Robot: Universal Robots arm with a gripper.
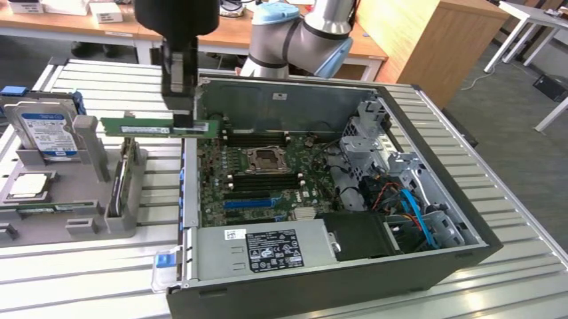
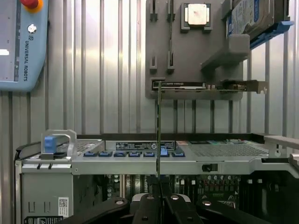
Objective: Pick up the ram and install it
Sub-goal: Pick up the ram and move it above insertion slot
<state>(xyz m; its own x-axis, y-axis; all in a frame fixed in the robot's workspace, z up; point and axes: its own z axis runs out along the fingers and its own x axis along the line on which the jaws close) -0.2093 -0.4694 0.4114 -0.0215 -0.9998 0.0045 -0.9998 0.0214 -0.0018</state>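
I saw that the gripper [image 1: 183, 125] had its fingers [image 2: 148, 207] clenched tightly on one end of the ram [image 1: 142, 126], which hung level above the edge of the open computer case [image 1: 266, 103], beside the grey holder [image 1: 44, 232].

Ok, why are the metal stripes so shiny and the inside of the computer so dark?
In the wrist view, light glares off the ribbed metal table, turning its ridges nearly white. In the exterior view, the computer case walls shade the motherboard, and the gripper holding the ram looks almost black.
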